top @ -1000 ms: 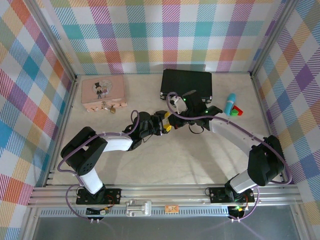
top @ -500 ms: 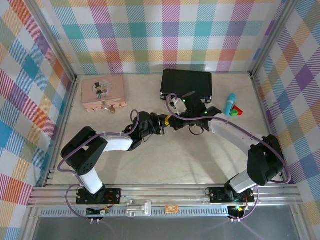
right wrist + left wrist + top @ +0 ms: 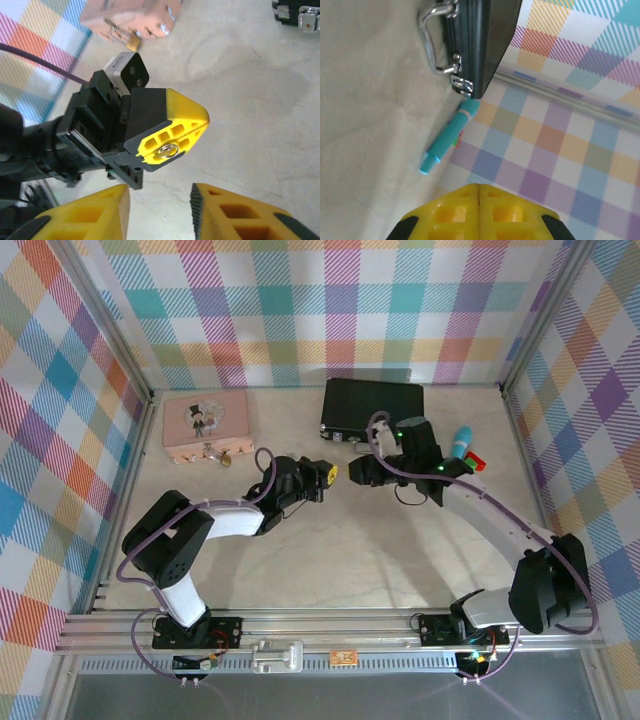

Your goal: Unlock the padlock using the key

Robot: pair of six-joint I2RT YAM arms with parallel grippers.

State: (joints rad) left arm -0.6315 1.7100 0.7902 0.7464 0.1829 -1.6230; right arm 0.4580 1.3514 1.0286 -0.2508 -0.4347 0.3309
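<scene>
Within clamped L gripper [image 3: 176, 131]: key [image 3: 168, 150]

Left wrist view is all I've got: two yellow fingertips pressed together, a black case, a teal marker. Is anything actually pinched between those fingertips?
Observer: Yes. From the right wrist view, the left gripper is shut on what looks like the key. Its small silvery round head pokes out on the underside of the fingertips.
Operator: Where's the padlock, then?
Observer: The padlock sits against the front of the pink tin, at the far left, well apart from both grippers.
Operator: And the other arm?
Observer: The right gripper is open and faces the left gripper's tips, with a gap between them and nothing held.
</scene>
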